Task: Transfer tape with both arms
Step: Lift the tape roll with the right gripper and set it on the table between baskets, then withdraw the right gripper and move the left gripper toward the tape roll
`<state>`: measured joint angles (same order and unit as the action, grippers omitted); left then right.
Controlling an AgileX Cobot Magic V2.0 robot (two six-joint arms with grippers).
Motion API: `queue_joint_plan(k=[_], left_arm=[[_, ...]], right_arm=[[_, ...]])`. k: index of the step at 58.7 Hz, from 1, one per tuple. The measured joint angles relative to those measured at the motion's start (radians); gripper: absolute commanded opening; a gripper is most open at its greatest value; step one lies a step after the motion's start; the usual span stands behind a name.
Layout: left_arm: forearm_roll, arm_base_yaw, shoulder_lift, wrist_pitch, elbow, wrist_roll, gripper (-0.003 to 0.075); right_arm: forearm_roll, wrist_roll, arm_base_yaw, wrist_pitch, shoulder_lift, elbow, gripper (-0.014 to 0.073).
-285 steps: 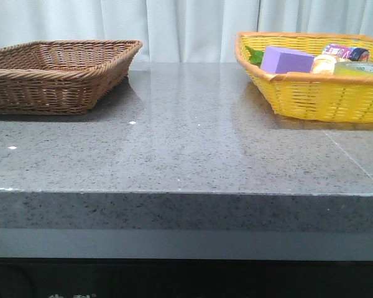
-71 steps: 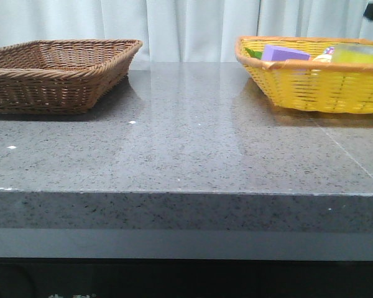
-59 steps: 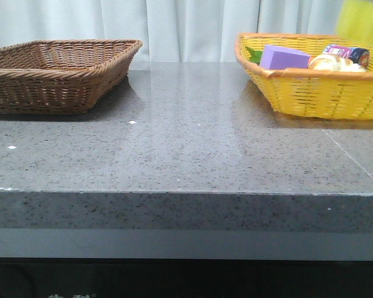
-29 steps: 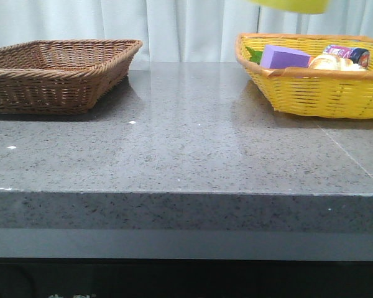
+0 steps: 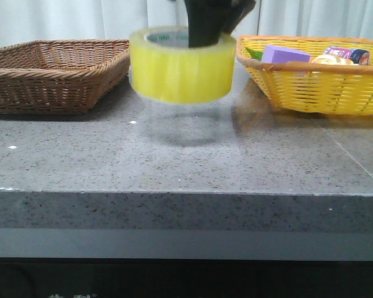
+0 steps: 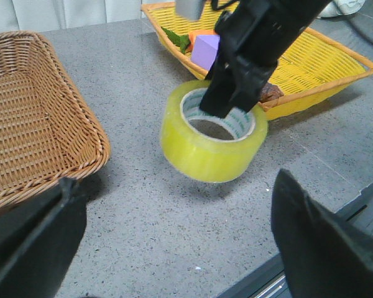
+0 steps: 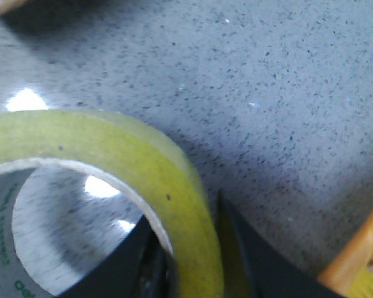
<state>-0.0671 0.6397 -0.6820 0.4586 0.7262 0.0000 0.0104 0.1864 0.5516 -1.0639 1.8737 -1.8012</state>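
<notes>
The tape is a wide yellow roll held a little above the grey table, between the two baskets. My right gripper is shut on its wall, one finger inside the hollow centre and one outside. It also shows in the left wrist view under the right gripper, and in the right wrist view with the right gripper clamped on its wall. My left gripper is open and empty, high over the table's near edge, short of the tape. It is out of the front view.
A brown wicker basket stands at the back left and shows in the left wrist view. A yellow basket at the back right holds a purple block and small items. The grey table ends in a front edge.
The tape was lifted out of the yellow basket, carried up out of view, then brought down leftward to the table's middle in my right gripper.
</notes>
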Motion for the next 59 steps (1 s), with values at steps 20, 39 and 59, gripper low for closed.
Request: queue_joint_plan(k=[20,39,59], left_arm=[[0.0,0.0,0.0,0.0,0.0,0.0,0.0599],[0.0,0.0,0.0,0.0,0.0,0.0,0.0599],[0.0,0.0,0.0,0.0,0.0,0.0,0.0599]], right_arm=[[0.047,0.003,0.0,0.073,0.104,0.0,0.0252],[0.008,-0.045,-0.002,0.097,0.076,-0.069,0.0412],[-0.193,-0.055,-0.096,0.179,-0.277,0.126,0.0412]])
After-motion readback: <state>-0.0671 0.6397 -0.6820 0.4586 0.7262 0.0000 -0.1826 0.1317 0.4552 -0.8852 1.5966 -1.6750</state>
